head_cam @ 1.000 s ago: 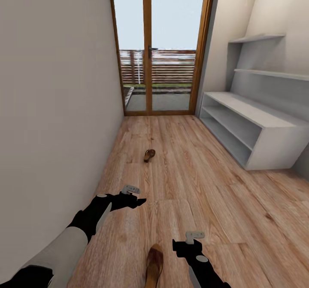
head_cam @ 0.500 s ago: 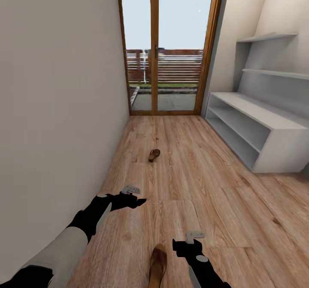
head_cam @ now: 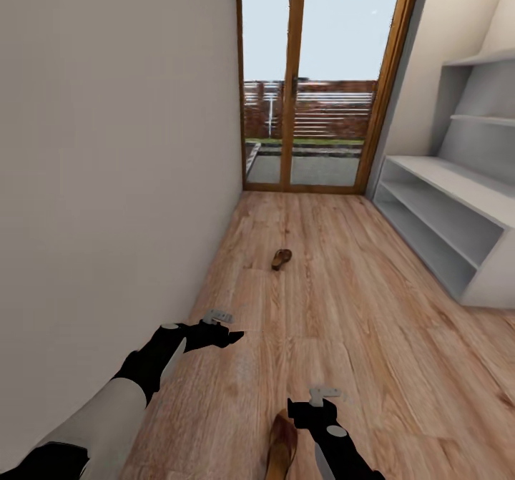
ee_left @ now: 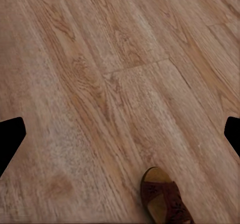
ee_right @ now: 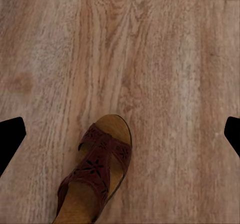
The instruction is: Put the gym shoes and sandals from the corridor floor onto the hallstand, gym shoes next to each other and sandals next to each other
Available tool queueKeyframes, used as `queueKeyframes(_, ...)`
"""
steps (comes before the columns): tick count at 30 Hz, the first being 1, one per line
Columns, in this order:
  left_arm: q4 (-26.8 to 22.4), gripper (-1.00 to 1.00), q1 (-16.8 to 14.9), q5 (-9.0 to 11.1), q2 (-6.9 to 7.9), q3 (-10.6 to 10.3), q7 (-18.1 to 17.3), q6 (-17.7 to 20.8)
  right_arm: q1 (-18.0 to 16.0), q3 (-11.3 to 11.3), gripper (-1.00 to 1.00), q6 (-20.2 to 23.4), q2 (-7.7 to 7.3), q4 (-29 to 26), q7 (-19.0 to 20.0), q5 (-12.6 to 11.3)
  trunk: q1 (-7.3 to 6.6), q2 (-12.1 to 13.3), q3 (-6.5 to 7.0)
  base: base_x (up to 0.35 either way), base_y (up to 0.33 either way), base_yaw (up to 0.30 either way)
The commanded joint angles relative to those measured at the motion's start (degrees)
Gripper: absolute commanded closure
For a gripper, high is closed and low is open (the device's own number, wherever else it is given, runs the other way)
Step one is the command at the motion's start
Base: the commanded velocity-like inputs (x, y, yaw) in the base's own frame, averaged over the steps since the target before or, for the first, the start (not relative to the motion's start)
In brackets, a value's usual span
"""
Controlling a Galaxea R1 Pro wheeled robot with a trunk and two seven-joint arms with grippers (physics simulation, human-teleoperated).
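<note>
Closest in, the right gripper [head_cam: 323, 399] hangs low over the floor [head_cam: 372, 337] with nothing in it. In the right wrist view its two fingers sit wide apart at the edges of the shot, so it's released. Just beside it, on its inner side toward the left arm, lies the near sandal [head_cam: 282, 448], flat on the planks; the right wrist view shows it well [ee_right: 96, 171], dark straps up, tan footbed showing. It's not between the fingers yet.

A bit further out, the left gripper [head_cam: 223, 327] is spread open too, holding nothing, and the same sandal peeks in at the edge of its wrist view [ee_left: 162, 198].

Ahead of both grippers, well apart from them, the far sandal [head_cam: 281, 258] sits alone in the middle of the corridor. Off to the right gripper's side and further on is the shoe rack [head_cam: 450, 233], a low white bench with two open tiers and wall shelves above. The part of it I can see has no shoes on it. At the far end there's the glass door [head_cam: 315, 101] to a balcony.

So progress-wise: looks like basically nothing is done. Both sandals are on the floor, and I can't spot the sneakers anywhere here. My guess is the near sandal is the first grab, probably with the right gripper since it's nearest.
</note>
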Motion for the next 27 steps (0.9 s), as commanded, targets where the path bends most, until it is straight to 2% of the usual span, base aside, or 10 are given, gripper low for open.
queueKeyframes(1,-0.05,-1.0,-0.03,-0.18,-0.02,0.05,-0.2,0.33,0.01,0.11,-1.0,0.43,0.0,-0.14,-0.31,0.26,0.0,-0.02,-0.08,0.112,0.0,0.266)
queueKeyframes(9,0.0,-1.0,-0.03,-0.16,-0.02,0.05,-0.24,0.33,0.01,0.07,-1.0,0.43,0.0,-0.2,-0.31,0.25,0.0,-0.02,-0.2,0.163,0.031,0.164)
queueKeyframes(16,0.01,-1.0,-0.03,-0.17,-0.02,0.03,-0.25,0.33,0.01,0.05,-1.0,0.43,0.0,-0.23,-0.31,0.25,0.0,-0.02,-0.22,0.124,0.066,0.029)
queueKeyframes(27,-0.08,-1.0,-0.03,-0.18,-0.02,-0.01,-0.25,0.33,0.01,0.03,-1.0,0.43,0.0,-0.38,-0.31,0.24,0.0,-0.02,-0.22,0.016,0.009,0.003)
